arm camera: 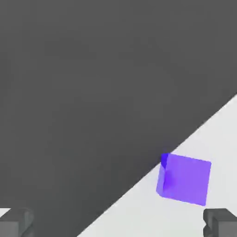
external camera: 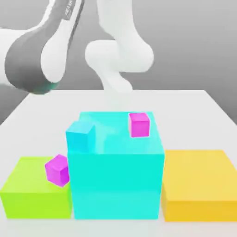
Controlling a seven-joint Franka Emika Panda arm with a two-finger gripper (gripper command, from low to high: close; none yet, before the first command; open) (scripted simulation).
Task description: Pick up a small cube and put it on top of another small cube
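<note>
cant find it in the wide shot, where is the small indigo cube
Only the hand view shows the small indigo cube: it lies on the white table by its edge, apart from both fingertips.

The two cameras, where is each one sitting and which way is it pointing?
Exterior view: off the arm, low at the table's near side, facing the big cyan block and the arm's links behind it.
Hand view: on the hand, looking at the indigo cube near the table edge; fingertips at both corners, spread wide.
Shared: only the white tabletop; the indigo cube is unseen from outside.

Two small cubes [external camera: 139, 124] atop middle block [external camera: 116, 180]; blocks flank.
</note>
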